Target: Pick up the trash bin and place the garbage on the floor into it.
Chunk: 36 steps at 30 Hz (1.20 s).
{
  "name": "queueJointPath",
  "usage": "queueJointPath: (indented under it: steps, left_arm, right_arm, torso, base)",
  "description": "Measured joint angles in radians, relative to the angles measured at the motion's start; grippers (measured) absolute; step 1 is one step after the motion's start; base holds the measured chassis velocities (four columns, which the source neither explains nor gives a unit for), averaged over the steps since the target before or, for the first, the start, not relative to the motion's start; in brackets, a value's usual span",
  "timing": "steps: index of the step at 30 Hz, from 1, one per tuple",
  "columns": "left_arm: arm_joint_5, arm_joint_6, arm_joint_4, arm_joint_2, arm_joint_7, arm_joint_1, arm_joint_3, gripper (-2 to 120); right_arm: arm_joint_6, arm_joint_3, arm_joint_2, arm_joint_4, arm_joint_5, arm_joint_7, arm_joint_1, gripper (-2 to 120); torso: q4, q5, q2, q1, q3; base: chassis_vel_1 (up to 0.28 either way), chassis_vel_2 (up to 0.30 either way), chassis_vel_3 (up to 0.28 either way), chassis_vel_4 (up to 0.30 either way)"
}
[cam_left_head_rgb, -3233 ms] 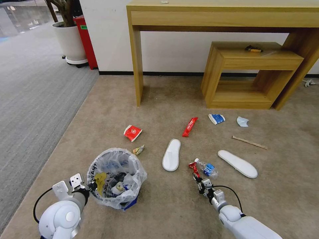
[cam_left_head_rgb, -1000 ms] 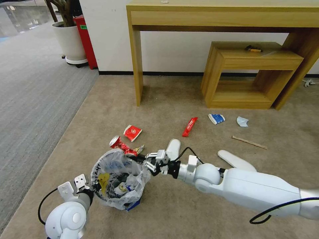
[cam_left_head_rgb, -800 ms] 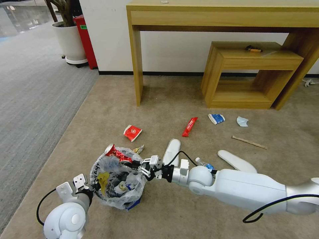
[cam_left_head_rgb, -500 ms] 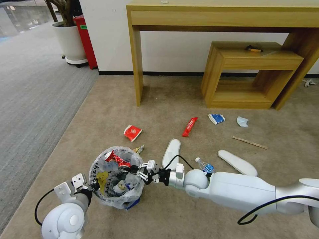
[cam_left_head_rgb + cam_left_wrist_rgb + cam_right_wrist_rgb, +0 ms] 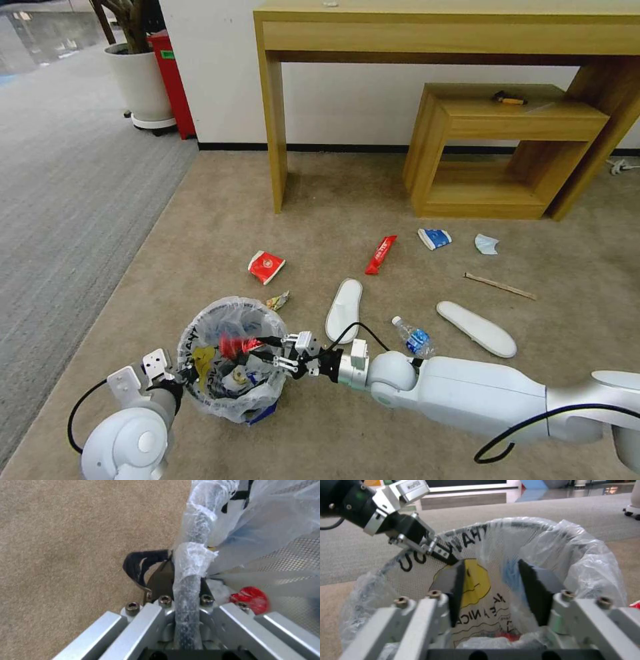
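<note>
My left tool [image 5: 179, 381] is clamped on the rim of the trash bin [image 5: 230, 360]; in the left wrist view the bag-wrapped rim [image 5: 191, 562] runs straight between the fingers [image 5: 160, 580]. The bin sits at the near left part of the beige floor [image 5: 320, 200], close to the edge where the grey ribbed carpet [image 5: 60, 187] begins.

My right tool [image 5: 267, 352] is over the bin's mouth, reaching in from the right side. Its fingers stand apart, with nothing between them; in the right wrist view the two dark pads [image 5: 533, 590] frame the inside of the clear liner [image 5: 586, 562] with its yellow smiley print [image 5: 476, 582]. A crushed red drink can is falling, blurred, inside the mouth, just beyond the fingertips and clear of them.

Garbage on the floor:
- red packet [image 5: 266, 267] and a small crumpled wrapper [image 5: 278, 301], just beyond the bin
- near white slipper [image 5: 344, 310], next to my right arm
- clear bottle [image 5: 413, 337], touching or just beside the arm; cannot tell which
- long red wrapper [image 5: 381, 254], blue-white packet [image 5: 435, 238], pale blue mask [image 5: 486, 244], in a row toward the low wooden shelf [image 5: 500, 147]
- wooden stick [image 5: 500, 286] and second slipper [image 5: 476, 328], toward the right.
</note>
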Motion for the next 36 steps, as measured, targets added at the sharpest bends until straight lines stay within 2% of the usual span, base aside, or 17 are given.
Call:
queueJointPath:
  steps: [2, 4, 6, 8, 10, 12, 13, 15, 16, 22, 24, 26, 36]
  left_arm:
    - [0.002, 0.0, 0.002, -0.003, 0.002, 0.002, 0.001, 0]
    - [0.003, 0.0, 0.003, -0.003, 0.004, 0.003, 0.001, 0]
    - [0.011, 0.0, 0.01, -0.004, 0.006, 0.005, 0.001, 0]
    - [0.013, 0.0, 0.012, -0.004, 0.007, 0.006, 0.001, 0]
    - [0.015, 0.0, 0.015, -0.003, 0.01, 0.006, 0.001, 0]
    - [0.015, 0.0, 0.017, -0.002, 0.011, 0.006, 0.0, 0]
    - [0.016, 0.0, 0.022, 0.002, 0.011, 0.005, 0.0, 0]
    - [0.016, 0.0, 0.027, 0.006, 0.012, 0.002, -0.002, 0]
    - [0.016, 0.0, 0.027, 0.006, 0.012, 0.002, -0.002, 0]
    - [0.016, 0.0, 0.048, 0.015, 0.014, -0.009, 0.001, 0]
    - [0.016, 0.0, 0.049, 0.016, 0.014, -0.01, 0.001, 0]
    - [0.015, 0.0, 0.06, 0.02, 0.014, -0.017, 0.006, 0]
    - [0.012, 0.0, 0.069, 0.026, 0.014, -0.023, 0.016, 0]
  right_arm:
    - [-0.005, 0.01, 0.005, 0.008, 0.001, 0.014, 0.002, 59]
    - [-0.009, 0.016, 0.007, 0.011, 0.003, 0.021, 0.003, 62]
    - [-0.029, 0.046, 0.016, 0.024, 0.013, 0.054, 0.01, 74]
    - [-0.035, 0.053, 0.018, 0.027, 0.015, 0.065, 0.012, 76]
    - [-0.06, 0.083, 0.018, 0.034, 0.023, 0.116, 0.021, 88]
    - [-0.066, 0.092, 0.017, 0.035, 0.025, 0.126, 0.021, 91]
    - [-0.079, 0.128, 0.008, 0.035, 0.025, 0.154, 0.016, 96]
    - [-0.089, 0.169, -0.004, 0.032, 0.024, 0.179, 0.0, 100]
    - [-0.089, 0.169, -0.004, 0.032, 0.024, 0.179, 0.0, 100]
    - [-0.106, 0.325, -0.064, 0.002, -0.012, 0.22, -0.119, 100]
    - [-0.107, 0.338, -0.069, -0.002, -0.016, 0.221, -0.131, 100]
    - [-0.108, 0.413, -0.099, -0.02, -0.04, 0.222, -0.2, 100]
    - [-0.102, 0.607, -0.158, -0.069, -0.088, 0.211, -0.37, 100]
  torso:
    - [0.0, 0.0, 0.0, 0.0, 0.0]
    - [-0.0001, 0.0, 0.0, 0.0, 0.0]
    - [0.0001, 0.0, 0.0, 0.0, 0.0]
    - [0.0002, 0.0, 0.0, 0.0, 0.0]
    - [0.0002, -0.0001, 0.0, 0.0, 0.0]
    - [0.0002, 0.0, 0.0, 0.0, 0.0]
    - [0.0001, 0.0, 0.0, 0.0, 0.0]
    - [0.0001, 0.0, 0.0, 0.0, 0.0]
    - [0.0001, 0.0, 0.0, 0.0, 0.0]
    - [-0.0001, 0.0003, 0.0, 0.0, 0.0]
    - [-0.0001, 0.0002, 0.0, 0.0, 0.0]
    - [-0.0002, 0.0004, 0.0, 0.0, 0.0]
    - [0.0, 0.0001, 0.0, 0.0, 0.0]
  base:
    - [0.0, 0.0, 0.0, 0.0]
    - [0.0, 0.0, 0.0, 0.0]
    - [0.0, 0.0, 0.0, 0.0]
    - [0.0, 0.0, 0.0, 0.0]
    - [0.0, 0.0, 0.0, 0.0]
    - [0.0, 0.0, 0.0, 0.0]
    - [0.0, 0.0, 0.0, 0.0]
    - [0.0, 0.0, 0.0, 0.0]
    - [0.0, 0.0, 0.0, 0.0]
    - [0.0, 0.0, 0.0, 0.0]
    - [0.0, 0.0, 0.0, 0.0]
    - [0.0, 0.0, 0.0, 0.0]
    - [0.0, 0.0, 0.0, 0.0]
